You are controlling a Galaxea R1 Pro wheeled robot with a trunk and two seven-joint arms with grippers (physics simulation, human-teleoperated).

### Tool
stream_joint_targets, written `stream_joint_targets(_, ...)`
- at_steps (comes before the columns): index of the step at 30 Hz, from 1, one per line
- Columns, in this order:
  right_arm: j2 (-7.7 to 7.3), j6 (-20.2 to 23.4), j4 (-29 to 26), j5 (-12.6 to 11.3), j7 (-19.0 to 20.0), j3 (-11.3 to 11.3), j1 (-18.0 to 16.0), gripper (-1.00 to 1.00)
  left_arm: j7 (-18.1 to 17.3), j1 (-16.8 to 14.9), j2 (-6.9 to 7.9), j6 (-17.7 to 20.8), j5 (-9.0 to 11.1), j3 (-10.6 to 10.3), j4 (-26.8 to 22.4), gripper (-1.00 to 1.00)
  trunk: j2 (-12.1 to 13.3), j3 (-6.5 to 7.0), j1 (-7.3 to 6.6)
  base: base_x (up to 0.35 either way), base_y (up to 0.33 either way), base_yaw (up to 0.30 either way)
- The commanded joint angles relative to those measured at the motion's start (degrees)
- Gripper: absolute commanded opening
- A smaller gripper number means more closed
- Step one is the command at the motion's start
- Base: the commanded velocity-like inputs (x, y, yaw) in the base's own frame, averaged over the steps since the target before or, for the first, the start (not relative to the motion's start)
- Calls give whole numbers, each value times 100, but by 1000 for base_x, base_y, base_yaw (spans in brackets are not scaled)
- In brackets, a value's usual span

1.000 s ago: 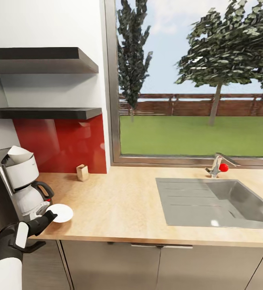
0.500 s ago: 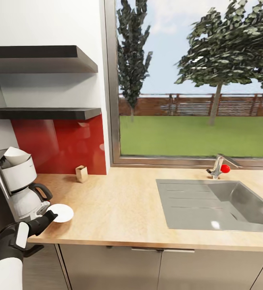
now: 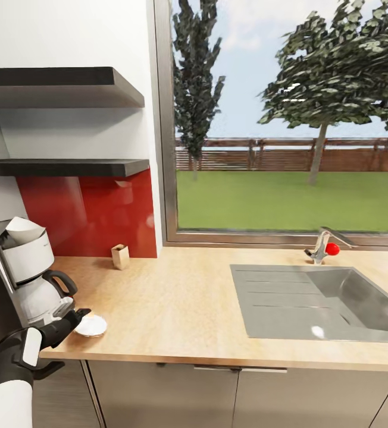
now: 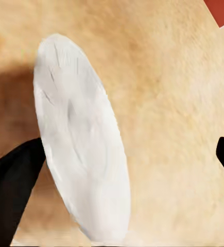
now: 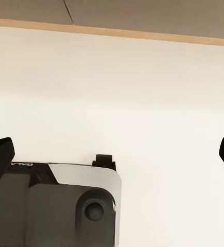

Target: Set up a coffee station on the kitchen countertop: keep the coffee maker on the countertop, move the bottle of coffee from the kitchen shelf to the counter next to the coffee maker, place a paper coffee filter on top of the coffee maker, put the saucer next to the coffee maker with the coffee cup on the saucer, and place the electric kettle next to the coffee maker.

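Note:
The white saucer (image 3: pixel 91 325) lies on the light wood countertop (image 3: pixel 176 303), just right of the coffee maker (image 3: pixel 24 276). A white paper coffee filter (image 3: pixel 26 228) sits on top of the coffee maker. My left gripper (image 3: pixel 78 317) is at the saucer's near-left rim. In the left wrist view the saucer (image 4: pixel 81 144) sits between the widely spread black fingers (image 4: pixel 11 190), and my left gripper (image 4: pixel 130 150) is open. My right gripper (image 5: pixel 116 149) hangs open over pale floor. The thin kitchen shelf (image 3: pixel 69 167) is bare where it shows.
A small wooden box (image 3: pixel 121 255) stands by the red backsplash. A steel sink (image 3: pixel 319 300) with a faucet (image 3: pixel 325 244) fills the counter's right half. A thicker dark board (image 3: pixel 57 86) hangs above the shelf. Part of the robot's base (image 5: pixel 55 206) is below my right gripper.
The saucer has dropped from just above the counter to lie flat on it, a little nearer the front edge. My left gripper has let go of it. The camera shifted slightly at first.

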Motion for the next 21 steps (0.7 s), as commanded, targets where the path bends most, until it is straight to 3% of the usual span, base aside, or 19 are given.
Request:
stream_joint_targets(1, -4, 30, -9, -55, 12, 48, 1, 100, -1, -4, -2, 40, 41, 17, -2, 100, -4, -2, 2, 0, 0, 0)
stream_joint_targets(10, -4, 30, -10, -53, 12, 48, -1, 100, -1, -4, -10, 40, 36, 9, -2, 100, -4, -2, 2, -27, 8, 0)
stream_joint_targets(21, -4, 30, -11, -55, 12, 48, 3, 100, -1, -5, -10, 47, 32, 8, -2, 100, -4, -2, 2, -287, 119, 0)
